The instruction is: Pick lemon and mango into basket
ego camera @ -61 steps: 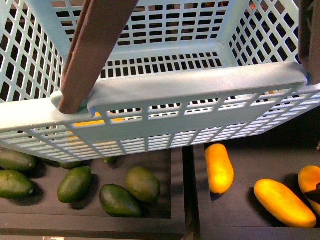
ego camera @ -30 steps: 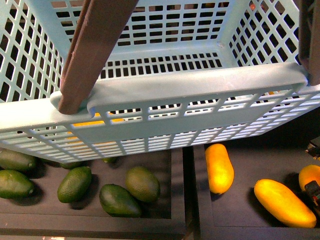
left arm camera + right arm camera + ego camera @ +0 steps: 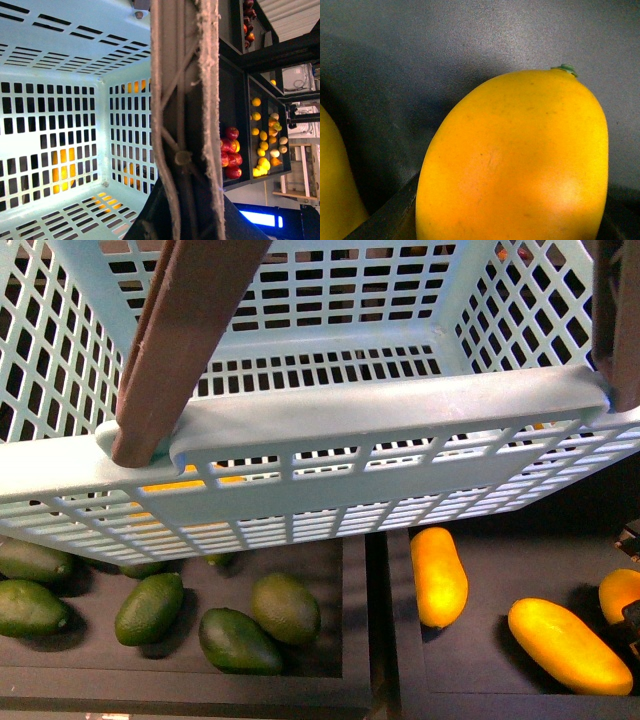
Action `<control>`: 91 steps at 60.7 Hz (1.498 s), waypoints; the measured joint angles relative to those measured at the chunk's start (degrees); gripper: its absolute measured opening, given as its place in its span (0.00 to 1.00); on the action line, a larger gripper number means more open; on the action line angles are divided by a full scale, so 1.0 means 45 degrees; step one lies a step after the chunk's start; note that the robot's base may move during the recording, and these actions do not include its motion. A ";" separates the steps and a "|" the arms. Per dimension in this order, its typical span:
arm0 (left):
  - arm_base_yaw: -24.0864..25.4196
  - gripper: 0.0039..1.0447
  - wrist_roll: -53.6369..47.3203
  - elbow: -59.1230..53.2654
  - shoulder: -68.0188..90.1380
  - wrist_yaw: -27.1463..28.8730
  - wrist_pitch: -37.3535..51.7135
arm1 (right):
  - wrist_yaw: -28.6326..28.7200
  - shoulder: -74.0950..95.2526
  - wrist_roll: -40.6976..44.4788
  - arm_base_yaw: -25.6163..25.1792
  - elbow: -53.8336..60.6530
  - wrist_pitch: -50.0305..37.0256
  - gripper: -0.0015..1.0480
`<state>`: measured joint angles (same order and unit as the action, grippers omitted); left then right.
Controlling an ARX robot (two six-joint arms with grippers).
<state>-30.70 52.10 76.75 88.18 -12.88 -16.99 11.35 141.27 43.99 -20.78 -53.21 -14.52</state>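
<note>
Overhead, the basket [image 3: 380, 415] is hanging tilted and empty across most of the front view. Its brown handle [image 3: 185, 100] is running close past the left gripper [image 3: 150, 225], though whether those fingers are pinching it cannot be told. Below, the right-hand tray [image 3: 400, 670] is holding three mangoes, and the right gripper [image 3: 631, 618] is hovering over the mango [image 3: 520, 155] at the tray's far right edge. Dark fingers [image 3: 390, 215] are showing either side of the mango's breadth, across its long axis, but whether they are clamping it cannot be told. The right arm is plainly the nearer one, and the basket is lying up and to the left. No lemon is showing nearby.
</note>
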 joint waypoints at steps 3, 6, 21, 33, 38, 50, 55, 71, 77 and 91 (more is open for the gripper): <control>0.0000 0.05 0.0000 0.0000 0.0000 0.0000 0.0000 | 0.0126 -0.0146 -0.0131 -0.0087 0.0102 0.0010 0.59; 0.0000 0.05 0.0000 0.0000 0.0000 0.0000 0.0000 | 0.0267 -0.0359 -0.0277 -0.0204 0.0209 0.0010 0.59; 0.0000 0.05 0.0000 0.0000 0.0000 0.0005 0.0000 | 0.1865 -0.2312 -0.1520 -0.1005 0.0879 -0.0607 0.59; 0.0000 0.05 0.0000 0.0000 0.0000 0.0000 0.0000 | 0.4396 -0.5236 -0.3997 -0.1574 0.1914 -0.1817 0.59; 0.0000 0.05 0.0000 0.0000 0.0000 0.0000 0.0000 | 0.5207 -0.6416 -0.4969 -0.1690 0.2288 -0.2317 0.59; 0.0000 0.05 0.0000 0.0000 0.0000 0.0005 0.0000 | 0.6567 -0.9403 -0.8238 -0.1758 0.3143 -0.4036 0.59; 0.0000 0.05 0.0000 0.0000 0.0000 0.0005 0.0000 | 0.6747 -1.0598 -0.9675 -0.1574 0.3497 -0.4818 0.59; 0.0000 0.05 0.0005 0.0000 0.0000 -0.0005 0.0000 | 0.6708 -1.3527 -1.2711 0.0510 0.4284 -0.5984 0.59; 0.0000 0.05 0.0000 0.0000 0.0000 0.0005 0.0000 | 0.6455 -1.4314 -1.3333 0.1613 0.4289 -0.6105 0.59; -0.0005 0.05 0.0000 0.0000 0.0000 0.0000 0.0000 | 0.5523 -1.5227 -1.3920 0.4556 0.4182 -0.6178 0.59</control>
<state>-30.72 52.10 76.75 88.18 -12.88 -16.99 36.21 72.75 -18.65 -0.27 -34.39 -42.33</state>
